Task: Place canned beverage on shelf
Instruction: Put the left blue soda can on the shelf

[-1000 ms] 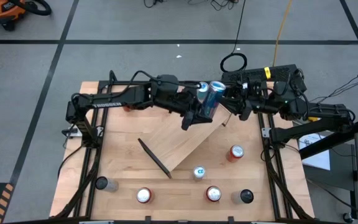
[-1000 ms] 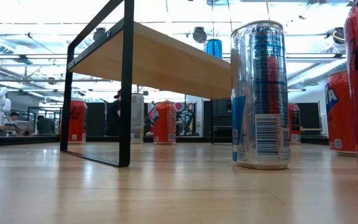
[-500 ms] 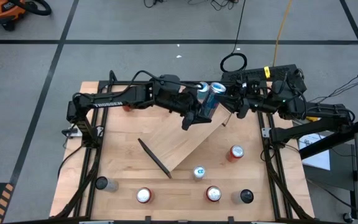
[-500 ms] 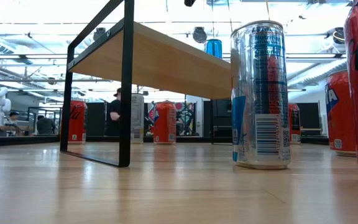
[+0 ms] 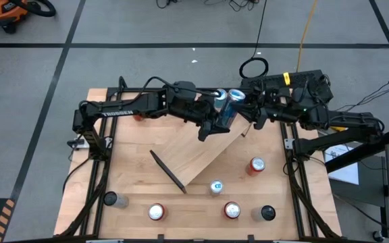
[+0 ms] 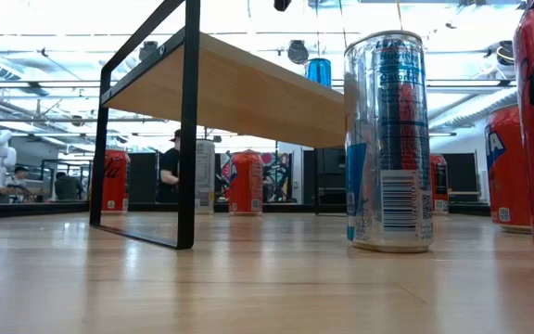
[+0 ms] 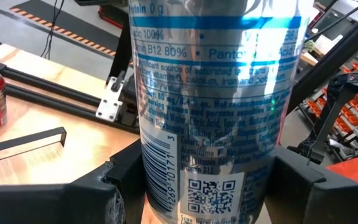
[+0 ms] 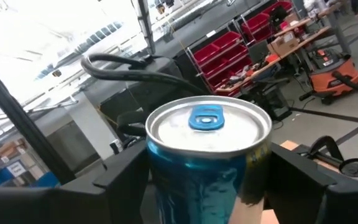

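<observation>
Little has shifted since a second ago: the right gripper (image 5: 243, 108) has drawn slightly nearer the blue can (image 5: 228, 108), and its fingers (image 8: 126, 168) now sit to either side of the can top, though whether they press on it I cannot tell. At the far edge of the bench (image 5: 130, 185) the left gripper (image 5: 213, 121) clasps that same tall blue can (its barcode and printed label fill the left wrist view), held above the far end of the shelf (image 5: 194, 152), which lies slantwise across the bench middle. Another blue can (image 5: 216, 187) stands on the bench just beside the shelf's near edge, with a red can (image 5: 256, 165) to its right and more cans, among them a second red one (image 5: 231, 210), along the front.
</observation>
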You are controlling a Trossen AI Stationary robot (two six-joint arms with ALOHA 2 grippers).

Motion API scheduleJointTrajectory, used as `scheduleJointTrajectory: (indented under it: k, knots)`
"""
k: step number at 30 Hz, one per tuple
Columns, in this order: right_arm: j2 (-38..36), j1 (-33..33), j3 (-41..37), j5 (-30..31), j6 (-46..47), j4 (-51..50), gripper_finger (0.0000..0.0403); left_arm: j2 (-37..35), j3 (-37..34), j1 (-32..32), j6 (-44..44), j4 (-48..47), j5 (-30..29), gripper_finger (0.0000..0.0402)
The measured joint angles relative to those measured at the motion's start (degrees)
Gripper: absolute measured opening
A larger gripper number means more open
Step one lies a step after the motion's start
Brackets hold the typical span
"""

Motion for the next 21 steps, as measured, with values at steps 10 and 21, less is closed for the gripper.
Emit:
scheduleJointTrajectory:
  k: [10, 21]
  knots:
    - [0.74, -0.02, -0.04, -0.57, -1.38, 0.32, 0.0226, -0.05, 0.04, -0.04, 0.05, -1.31, -0.66, 0.0237]
    - [0.62, -0.09, -0.04, -0.73, -1.96, 0.15, 0.0208, -0.07, 0.04, -0.28, -1.25, -1.32, -3.34, 0.0258]
